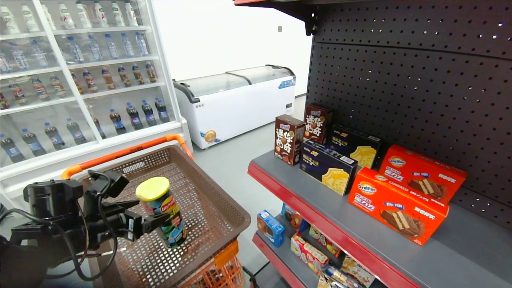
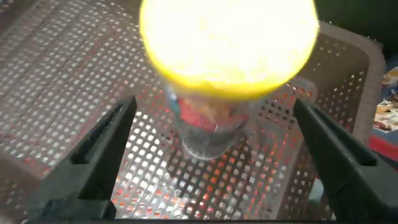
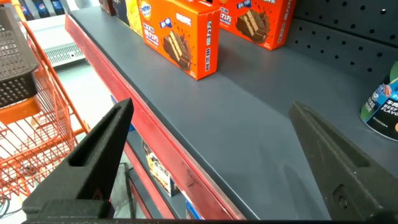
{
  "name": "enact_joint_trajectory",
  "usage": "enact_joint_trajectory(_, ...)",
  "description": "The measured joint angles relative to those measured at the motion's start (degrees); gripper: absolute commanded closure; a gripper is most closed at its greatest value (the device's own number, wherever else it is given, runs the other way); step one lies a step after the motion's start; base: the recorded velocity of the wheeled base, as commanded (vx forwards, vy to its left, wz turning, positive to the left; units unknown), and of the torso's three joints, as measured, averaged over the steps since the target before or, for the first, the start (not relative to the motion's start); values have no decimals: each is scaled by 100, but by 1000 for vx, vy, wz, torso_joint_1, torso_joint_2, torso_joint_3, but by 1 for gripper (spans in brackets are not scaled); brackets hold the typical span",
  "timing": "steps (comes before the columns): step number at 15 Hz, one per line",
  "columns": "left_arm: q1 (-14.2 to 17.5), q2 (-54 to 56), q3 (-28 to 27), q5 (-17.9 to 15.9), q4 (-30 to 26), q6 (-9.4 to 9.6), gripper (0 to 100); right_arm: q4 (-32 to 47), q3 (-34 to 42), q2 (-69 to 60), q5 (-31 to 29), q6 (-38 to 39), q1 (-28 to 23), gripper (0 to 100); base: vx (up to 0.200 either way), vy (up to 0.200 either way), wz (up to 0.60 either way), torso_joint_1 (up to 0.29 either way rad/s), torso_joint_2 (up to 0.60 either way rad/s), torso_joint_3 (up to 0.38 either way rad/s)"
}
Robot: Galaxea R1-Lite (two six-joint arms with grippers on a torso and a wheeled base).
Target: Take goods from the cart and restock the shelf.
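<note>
over the brown cart basket (image 1: 200, 200), low at the robot's left, the left gripper (image 1: 149, 199) has its fingers spread wide on either side of a can (image 1: 164, 216) with a yellow lid (image 1: 152, 188). from the left wrist, both fingers (image 2: 106, 155) stand apart from the can's body (image 2: 208, 127) with bare mesh showing in the gaps, so nothing is clamped. the can is upright inside the basket, near its middle; whether its base rests on the mesh floor is hard to tell. an orange handle (image 1: 128, 150) runs along the basket's far rim.

the right gripper (image 3: 211, 155) hangs wide open and empty over a bare stretch of the grey shelf board (image 3: 249, 124), just inside its red front edge (image 3: 161, 155).

on that board, against a black pegboard back (image 1: 400, 60), pairs of boxes stand one behind the other: two brown ones (image 1: 289, 140) at the far end, two dark blue ones (image 1: 328, 168) next, then two orange ones (image 1: 398, 206). another can (image 3: 382, 106) sits on the board at the edge of the right wrist view. a lower shelf (image 1: 276, 256) carries small packets.

beyond the cart are a glass-doored cooler (image 1: 80, 80) full of bottles, a white chest freezer (image 1: 240, 104), a grey floor (image 1: 228, 160) and a plain white wall (image 1: 224, 36).
</note>
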State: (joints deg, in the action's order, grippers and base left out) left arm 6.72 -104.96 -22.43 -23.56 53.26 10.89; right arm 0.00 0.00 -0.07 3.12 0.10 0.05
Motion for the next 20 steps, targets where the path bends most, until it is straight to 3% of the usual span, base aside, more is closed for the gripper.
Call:
enact_joint_trajectory(4,-112,-527,-157,6,317,72,0,0,0,0,0,-2,-2,0,0,0,0,0,0,0)
enact_joint_trajectory(7,-162,-830,-249,15,435,255,0,0,0,0,0,0,0,0,0,0,0,0,0,0)
enact_joint_trajectory(14,-254,-1174,-483,4,619,283,0,0,0,0,0,0,5,0,0,0,0,0,0,0)
enact_joint_trajectory(15,-289,-1198,-491,-5,657,277,100,2,0,0,0,0,5,0,0,0,0,0,0,0)
enact_joint_trajectory(20,-361,-1285,-566,-11,677,282,100,0,0,0,0,-2,0,0,0,0,0,0,0,0)
